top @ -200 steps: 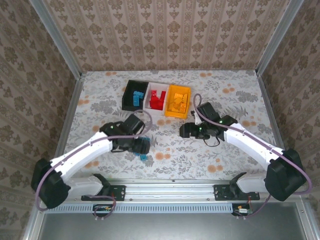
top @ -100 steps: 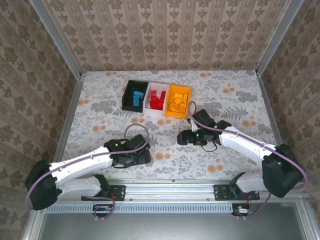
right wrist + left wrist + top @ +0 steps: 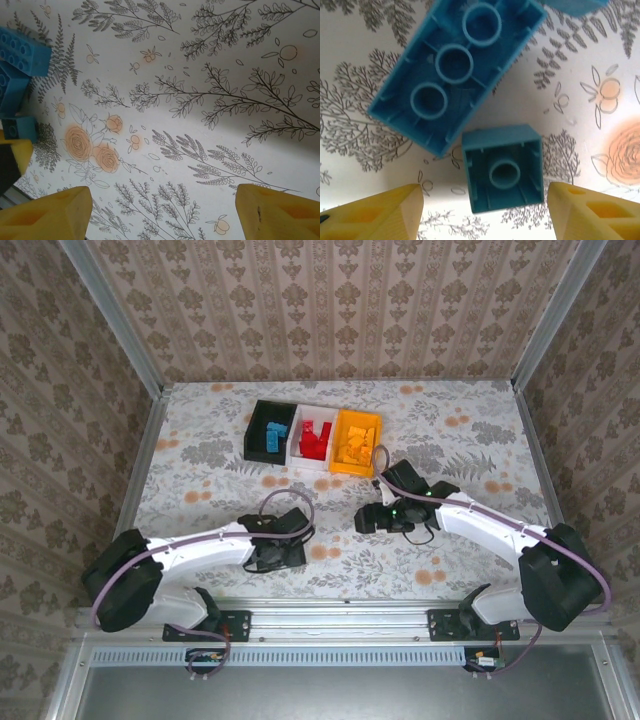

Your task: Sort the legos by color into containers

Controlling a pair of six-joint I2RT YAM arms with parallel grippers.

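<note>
A small blue lego [image 3: 502,167] lies studs-down on the floral table, between the yellow fingers of my left gripper [image 3: 485,200]. That gripper is open, with a gap on each side of the brick. A longer blue lego [image 3: 455,70] lies just beyond it, touching its corner. In the top view the left gripper [image 3: 283,552] is low over the table near the front edge. My right gripper [image 3: 368,520] hangs open over bare table with nothing between its fingers [image 3: 55,212]. The blue legos [image 3: 22,50] sit at the left of its view.
The containers stand joined at the back: the black bin [image 3: 258,420] holds blue bricks, the white bin [image 3: 303,446] red ones, the orange-yellow bin [image 3: 340,443] orange ones. Metal rails border the table. The two grippers are about a hand's width apart.
The left gripper has swung down toward the front edge over the blue legos, and its jaws have narrowed. The right gripper has shifted slightly down and toward the front.
</note>
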